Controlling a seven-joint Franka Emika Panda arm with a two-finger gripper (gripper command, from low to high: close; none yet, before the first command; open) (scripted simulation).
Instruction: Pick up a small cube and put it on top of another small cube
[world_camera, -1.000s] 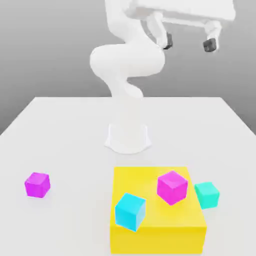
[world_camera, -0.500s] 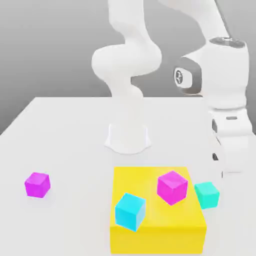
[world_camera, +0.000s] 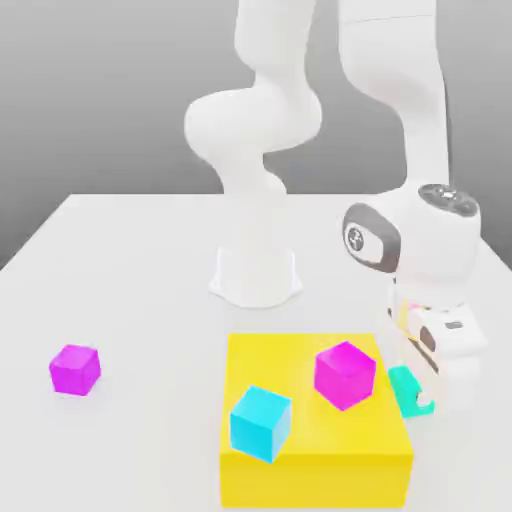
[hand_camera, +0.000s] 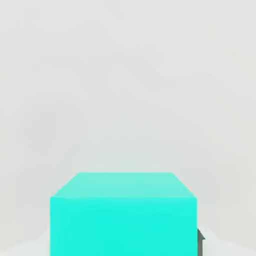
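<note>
Gripper (world_camera: 425, 395) over small cube (world_camera: 405, 386)

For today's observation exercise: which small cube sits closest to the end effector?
The teal-green cube, on the table beside the yellow block, right under the arm's hand.

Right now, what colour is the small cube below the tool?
Plain teal-green; the small cube shows best in the hand view.

Bright, even, diffuse light fills both views; the matte white tabletop (world_camera: 130, 290) shows only faint, soft shadows beneath the blocks; no glare anywhere; the grey backdrop lightens towards its upper edge; the small mint-green cube (hand_camera: 123, 215) looks flatly lit, its top face paler than its front.
</note>
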